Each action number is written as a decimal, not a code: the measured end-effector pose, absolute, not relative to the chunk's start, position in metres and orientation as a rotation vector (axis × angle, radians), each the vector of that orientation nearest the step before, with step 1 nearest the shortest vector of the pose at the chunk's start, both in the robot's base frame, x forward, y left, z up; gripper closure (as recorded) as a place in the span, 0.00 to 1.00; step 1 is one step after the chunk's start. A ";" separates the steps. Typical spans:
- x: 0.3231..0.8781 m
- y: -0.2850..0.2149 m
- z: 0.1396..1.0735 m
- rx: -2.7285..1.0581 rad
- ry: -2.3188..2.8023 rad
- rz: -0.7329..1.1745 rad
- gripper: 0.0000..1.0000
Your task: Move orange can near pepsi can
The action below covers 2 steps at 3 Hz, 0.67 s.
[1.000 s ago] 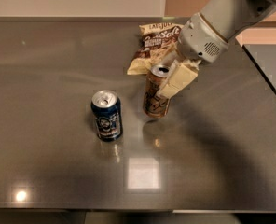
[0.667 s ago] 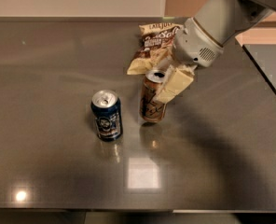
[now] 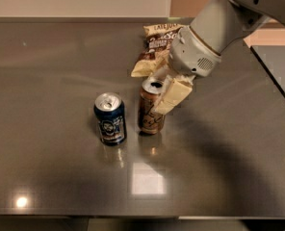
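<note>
Our hand [image 3: 156, 99] reaches in from the upper right and grips the orange can [image 3: 148, 117]. One cream finger [image 3: 174, 96] lies down the can's right side, and the other is hidden behind the can. We see the orange can upright on the grey bench [image 3: 60, 57], just beside the pepsi can [image 3: 110, 120], which stands to its left with a narrow gap between them. Behind both, a chip bag [image 3: 158, 42] lies on the bench, partly covered by the arm [image 3: 219, 28].
</note>
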<state>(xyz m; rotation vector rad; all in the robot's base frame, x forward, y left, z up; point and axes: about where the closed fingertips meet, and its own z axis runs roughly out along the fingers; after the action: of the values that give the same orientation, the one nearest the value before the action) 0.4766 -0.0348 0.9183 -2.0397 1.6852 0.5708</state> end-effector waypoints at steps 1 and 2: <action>0.472 -0.030 0.911 -2.064 1.669 0.568 1.00; 0.468 -0.028 0.906 -2.086 1.656 0.549 0.83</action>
<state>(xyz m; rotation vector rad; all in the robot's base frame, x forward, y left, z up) 0.4677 -0.0277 0.9059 -2.0859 1.6558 0.5489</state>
